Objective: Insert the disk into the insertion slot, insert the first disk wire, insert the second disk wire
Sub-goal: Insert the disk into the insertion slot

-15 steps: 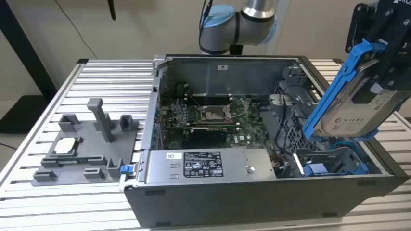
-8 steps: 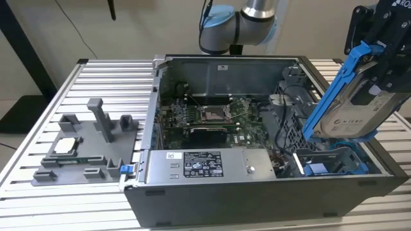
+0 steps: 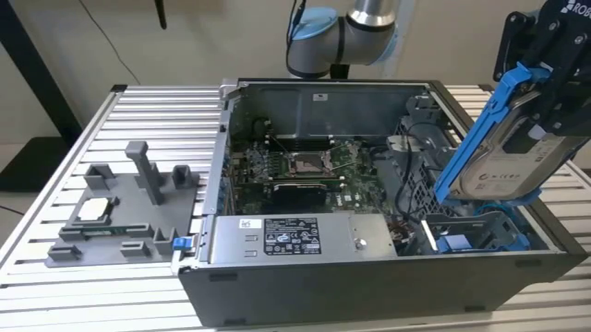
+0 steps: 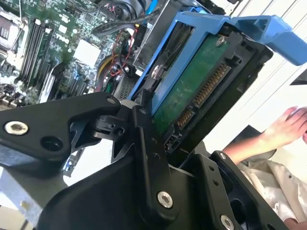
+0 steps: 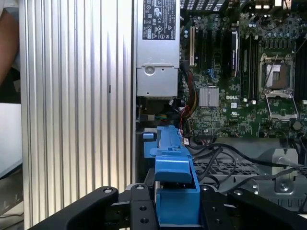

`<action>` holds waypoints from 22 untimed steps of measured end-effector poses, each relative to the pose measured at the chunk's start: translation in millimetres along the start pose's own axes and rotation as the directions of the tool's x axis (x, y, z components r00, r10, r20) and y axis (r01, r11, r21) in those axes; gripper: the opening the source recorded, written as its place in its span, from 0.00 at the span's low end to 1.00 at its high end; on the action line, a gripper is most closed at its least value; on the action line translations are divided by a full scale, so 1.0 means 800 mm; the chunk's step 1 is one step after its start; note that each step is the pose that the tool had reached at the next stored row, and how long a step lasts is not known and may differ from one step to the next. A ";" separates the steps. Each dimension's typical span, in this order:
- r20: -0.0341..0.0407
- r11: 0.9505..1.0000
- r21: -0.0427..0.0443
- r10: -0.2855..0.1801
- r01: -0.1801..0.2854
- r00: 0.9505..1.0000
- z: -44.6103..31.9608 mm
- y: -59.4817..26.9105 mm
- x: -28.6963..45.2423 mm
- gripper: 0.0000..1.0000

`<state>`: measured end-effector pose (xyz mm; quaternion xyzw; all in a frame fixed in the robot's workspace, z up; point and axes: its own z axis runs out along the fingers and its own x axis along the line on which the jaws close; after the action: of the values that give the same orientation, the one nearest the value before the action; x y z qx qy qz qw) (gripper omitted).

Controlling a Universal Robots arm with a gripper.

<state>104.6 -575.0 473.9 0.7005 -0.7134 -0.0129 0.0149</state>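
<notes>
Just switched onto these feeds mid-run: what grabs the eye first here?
The blue-framed disk, tilted and clamped in the pincer, hangs over the insertion slot at the exterior view's right end of the open computer case. In the second wrist view, a person's hand shows beyond the disk's connector edge.

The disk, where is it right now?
At the exterior view's right, the disk hangs tilted in the pincer, its lower end over the insertion slot inside the open computer case.
</notes>
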 end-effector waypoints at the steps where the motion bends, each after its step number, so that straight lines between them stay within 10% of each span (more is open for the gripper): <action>1: 0.000 1.000 0.000 0.000 0.000 1.000 0.0003 0.000 0.0000 0.00; 22: 0.000 1.000 0.000 0.000 0.000 1.000 0.0062 0.000 -0.0001 0.00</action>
<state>104.6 -575.0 469.0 0.7005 -0.7134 -0.0128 0.0149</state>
